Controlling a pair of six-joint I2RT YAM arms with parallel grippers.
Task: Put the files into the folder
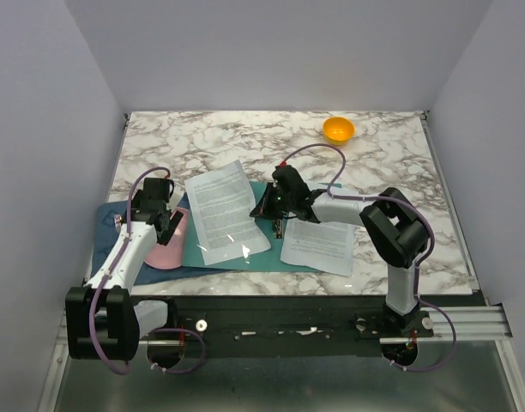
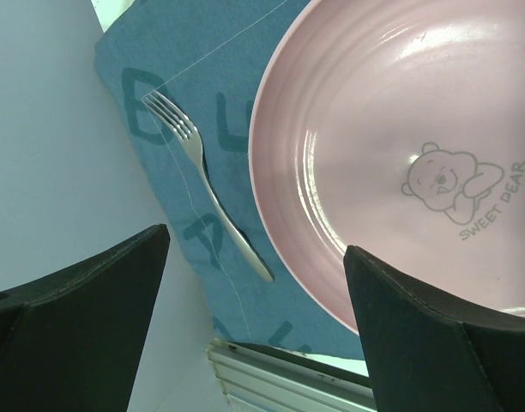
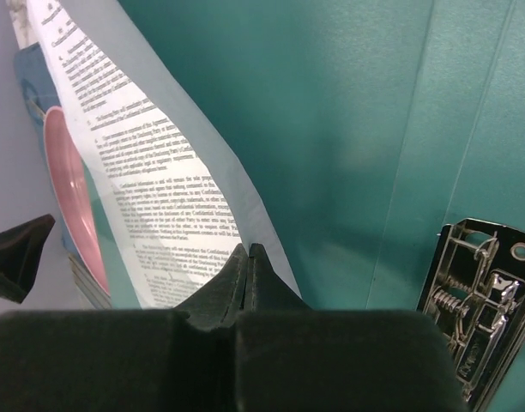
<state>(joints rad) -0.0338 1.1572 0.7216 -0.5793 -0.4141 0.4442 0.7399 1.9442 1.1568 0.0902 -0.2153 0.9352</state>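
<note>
The teal folder (image 1: 192, 245) lies open on the marble table, its metal clip (image 3: 481, 300) at the spine. One file, a printed white sheet (image 1: 226, 210), lies over the folder's left half. My right gripper (image 1: 264, 209) is shut on that sheet's right edge; in the right wrist view the closed fingertips (image 3: 248, 251) pinch the sheet (image 3: 151, 163) just above the folder (image 3: 348, 129). A second printed sheet (image 1: 318, 245) lies over the folder's right side. My left gripper (image 1: 166, 225) is open and empty above the pink plate, as the left wrist view (image 2: 256, 240) shows.
A pink plate (image 2: 400, 129) and a fork (image 2: 207, 184) sit on a dark blue placemat (image 1: 108, 227) at the left, partly under the folder's left edge. An orange bowl (image 1: 338, 129) stands at the back right. Walls close in left, right and behind.
</note>
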